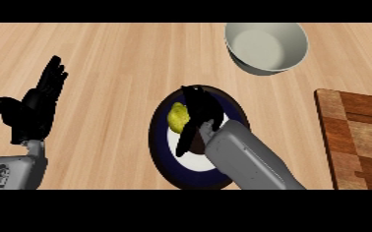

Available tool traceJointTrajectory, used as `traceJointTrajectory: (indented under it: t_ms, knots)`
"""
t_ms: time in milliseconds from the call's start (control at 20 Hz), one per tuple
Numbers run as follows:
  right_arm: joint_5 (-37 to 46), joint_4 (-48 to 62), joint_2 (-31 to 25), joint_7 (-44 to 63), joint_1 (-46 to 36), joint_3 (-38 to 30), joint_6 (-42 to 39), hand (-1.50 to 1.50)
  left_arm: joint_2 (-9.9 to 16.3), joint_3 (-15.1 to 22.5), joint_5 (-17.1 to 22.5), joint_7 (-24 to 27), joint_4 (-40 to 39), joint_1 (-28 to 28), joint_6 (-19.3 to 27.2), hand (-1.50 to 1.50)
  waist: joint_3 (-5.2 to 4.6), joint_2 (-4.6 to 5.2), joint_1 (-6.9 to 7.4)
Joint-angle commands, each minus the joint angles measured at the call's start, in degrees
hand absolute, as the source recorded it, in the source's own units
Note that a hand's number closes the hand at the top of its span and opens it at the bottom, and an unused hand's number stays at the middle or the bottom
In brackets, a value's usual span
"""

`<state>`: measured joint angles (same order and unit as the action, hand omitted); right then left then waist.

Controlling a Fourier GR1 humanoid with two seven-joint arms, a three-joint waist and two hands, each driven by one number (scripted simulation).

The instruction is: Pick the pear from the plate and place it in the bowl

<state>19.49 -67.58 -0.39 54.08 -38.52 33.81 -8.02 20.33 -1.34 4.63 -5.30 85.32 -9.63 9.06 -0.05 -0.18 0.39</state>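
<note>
A yellow-green pear (176, 116) lies on a dark blue plate (161, 150) with a white ring around a dark brown centre, near the middle of the counter. My right hand (201, 109) is over the plate, right beside the pear, with its fingers stretched out along the pear's right side and its thumb pointing down toward the plate's centre. Part of the pear is hidden behind the hand. A pale grey-white bowl (266, 46) stands at the upper right, apart from the plate. My left hand (38, 105) rests at the left edge, fingers up and straight, holding nothing.
A wooden cutting board (350, 132) lies at the right edge, below the bowl. The counter (116, 59) is light wood.
</note>
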Motion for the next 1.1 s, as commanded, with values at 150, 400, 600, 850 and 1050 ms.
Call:
traceJointTrajectory:
  t_ms: [150, 400, 600, 850, 1050]
  knots:
    - [-0.31, 7.66, 0.37, -3.38, -1.21, -0.07, 3.45, -1.50, -3.29, 1.92, -3.07, -2.97, 4.50, 2.27, 0.90, 0.00, 0.06, 0.22, 0.22]
    - [-6.36, 13.43, 0.37, -5.72, -4.87, -0.03, 5.75, 1.50, -0.61, -1.74, -1.49, -2.82, 5.11, 2.41, -2.10, 0.00, 0.06, 0.42, 1.11]
    - [-7.78, 16.19, 0.33, -12.35, -4.71, 4.07, 6.87, 1.50, -2.64, -1.19, -1.74, -0.71, 5.14, 3.85, -1.81, 0.00, 0.06, 0.43, 1.28]
    - [-11.02, 19.98, 0.31, -16.05, -7.81, 5.80, 11.38, 1.50, -2.90, -1.43, -3.17, -2.31, 1.82, -1.87, -1.47, 0.00, 0.06, 0.53, 0.99]
    - [-9.65, 25.14, 0.30, -19.77, -9.53, 4.24, 11.86, 1.50, -2.21, -2.83, -2.25, -0.35, 1.88, 1.17, -3.41, 0.00, 0.05, 0.51, 1.07]
